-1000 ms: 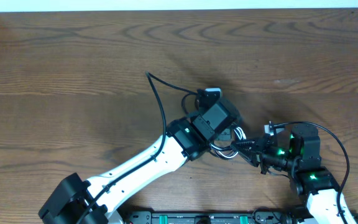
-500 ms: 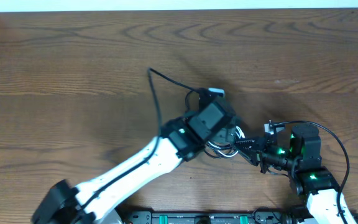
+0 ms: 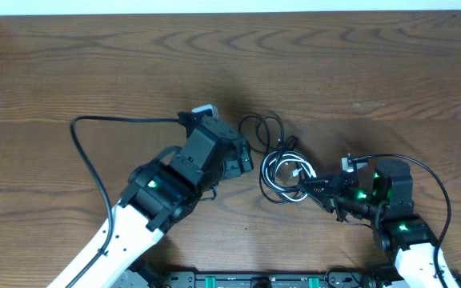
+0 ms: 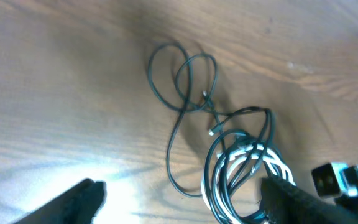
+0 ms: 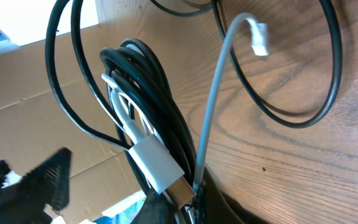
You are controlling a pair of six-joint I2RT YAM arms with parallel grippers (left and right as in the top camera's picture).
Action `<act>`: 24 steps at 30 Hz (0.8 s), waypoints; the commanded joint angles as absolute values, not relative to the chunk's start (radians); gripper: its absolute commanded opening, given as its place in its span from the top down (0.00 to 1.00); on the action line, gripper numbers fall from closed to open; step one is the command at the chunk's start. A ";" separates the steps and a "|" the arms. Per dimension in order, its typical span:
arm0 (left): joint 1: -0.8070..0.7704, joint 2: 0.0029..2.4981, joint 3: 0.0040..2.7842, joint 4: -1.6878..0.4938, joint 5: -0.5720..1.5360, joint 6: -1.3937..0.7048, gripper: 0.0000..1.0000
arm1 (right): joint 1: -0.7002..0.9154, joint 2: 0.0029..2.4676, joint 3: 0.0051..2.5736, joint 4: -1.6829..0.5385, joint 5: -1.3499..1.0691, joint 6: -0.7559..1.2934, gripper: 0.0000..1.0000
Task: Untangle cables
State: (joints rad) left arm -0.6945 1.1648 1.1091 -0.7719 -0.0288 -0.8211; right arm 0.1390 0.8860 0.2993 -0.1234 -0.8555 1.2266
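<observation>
The cables [image 3: 282, 172] lie mid-table as a bunched coil of black and white cords. One thin black cord loops out behind the coil [image 3: 266, 128]. My right gripper [image 3: 309, 189] is shut on the coil's near-right side. The right wrist view shows black cords [image 5: 145, 87], a white plug [image 5: 156, 163] and a pale cord with a small plug [image 5: 260, 34] running into the closed right gripper [image 5: 191, 194]. My left gripper [image 3: 245, 157] stands open just left of the coil, holding nothing. In the left wrist view the loose loop [image 4: 185, 81] and the coil [image 4: 241, 168] lie ahead of the left gripper [image 4: 185, 200].
The left arm's own thick black wire [image 3: 94, 152] arcs over the table at the left. The right arm's wire [image 3: 430, 180] curves at the right. A white wall edge [image 3: 230, 6] runs along the table's far side.
My left gripper has opened and pulled back to the left, off the coil. The coil and its loose black loop now lie uncovered. The right gripper has stayed shut in place.
</observation>
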 commanded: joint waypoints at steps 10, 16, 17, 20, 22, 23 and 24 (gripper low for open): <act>-0.693 1.303 1.032 -0.739 0.218 -0.867 0.23 | 0.138 0.882 0.311 -0.157 -0.871 1.228 0.98; -0.693 1.339 0.986 -0.633 0.238 -0.817 0.23 | 0.138 0.882 0.311 -0.175 -0.898 1.245 0.99; -0.693 1.341 0.970 -0.595 0.250 -0.816 0.23 | 0.138 0.882 0.311 -0.175 -0.902 1.245 0.99; -0.693 1.350 0.934 -0.529 0.280 -0.826 0.22 | 0.138 0.882 0.311 -0.175 -0.912 1.244 0.98; -0.693 1.355 0.919 -0.517 0.279 -0.852 0.22 | 0.138 0.882 0.311 -0.175 -0.912 1.244 0.98; -0.693 1.358 0.912 -0.506 0.280 -0.855 0.22 | 0.138 0.882 0.311 -0.175 -0.912 1.244 0.98; -0.693 1.362 0.906 -0.495 0.279 -0.854 0.22 | 0.138 0.882 0.311 -0.175 -0.912 1.245 0.99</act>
State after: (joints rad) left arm -0.6949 1.3434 0.9241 -0.5110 0.2611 -0.8455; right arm 0.1390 0.8860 0.2993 -0.1753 -0.8833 1.2385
